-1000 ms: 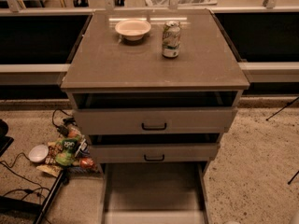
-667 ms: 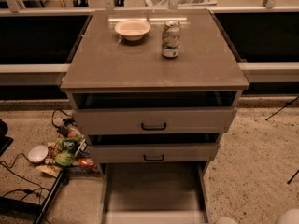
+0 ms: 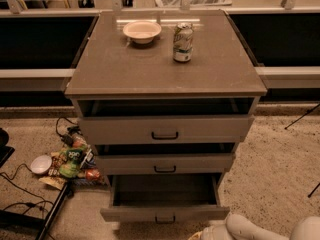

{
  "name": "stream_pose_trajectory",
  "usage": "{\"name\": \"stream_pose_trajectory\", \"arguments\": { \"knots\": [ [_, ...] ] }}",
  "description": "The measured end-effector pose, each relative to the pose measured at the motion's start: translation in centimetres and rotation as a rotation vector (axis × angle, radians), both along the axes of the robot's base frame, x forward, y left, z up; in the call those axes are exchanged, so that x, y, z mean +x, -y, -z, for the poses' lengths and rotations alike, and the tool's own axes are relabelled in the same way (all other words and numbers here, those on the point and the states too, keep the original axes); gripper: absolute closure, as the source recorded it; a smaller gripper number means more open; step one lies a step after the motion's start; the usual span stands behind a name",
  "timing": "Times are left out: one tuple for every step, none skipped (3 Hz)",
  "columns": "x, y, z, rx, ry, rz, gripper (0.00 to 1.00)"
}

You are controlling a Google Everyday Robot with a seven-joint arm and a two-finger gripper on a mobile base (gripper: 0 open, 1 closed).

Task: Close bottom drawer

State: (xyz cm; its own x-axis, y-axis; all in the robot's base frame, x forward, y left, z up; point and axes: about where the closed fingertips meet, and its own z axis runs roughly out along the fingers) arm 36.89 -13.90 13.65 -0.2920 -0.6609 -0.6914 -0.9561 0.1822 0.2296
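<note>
The hand [image 3: 239, 229] has just come into view low at the right, below the tabletop's [image 3: 150, 74] near right corner; I cannot tell whether it is spread. The bottom drawer [image 3: 165, 213], lowest of 3, stands pulled out beneath the near edge, though the push has already moved it partway in.

You get warm, dim light falling from above onto the bench [image 3: 125, 69]. Its top carries a pale streak of glare just behind the bowl [image 3: 142, 31] and the can [image 3: 183, 42]. Deep shadow pools beneath the overhanging top, and the bottom drawer [image 3: 165, 213] darkens toward its back. The recesses [image 3: 40, 39] on either side of the bench are near black. The claw [image 3: 237, 227], low off the bench's front right corner, catches the light and shows pale.
</note>
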Motion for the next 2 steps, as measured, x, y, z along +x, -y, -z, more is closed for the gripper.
{"name": "stream_pose_trajectory", "arguments": {
  "knots": [
    [0.0,0.0,0.0,0.000,0.000,0.000,1.00],
    [0.6,-1.2,1.3,0.027,-0.012,-0.016,1.00]
  ]
}}
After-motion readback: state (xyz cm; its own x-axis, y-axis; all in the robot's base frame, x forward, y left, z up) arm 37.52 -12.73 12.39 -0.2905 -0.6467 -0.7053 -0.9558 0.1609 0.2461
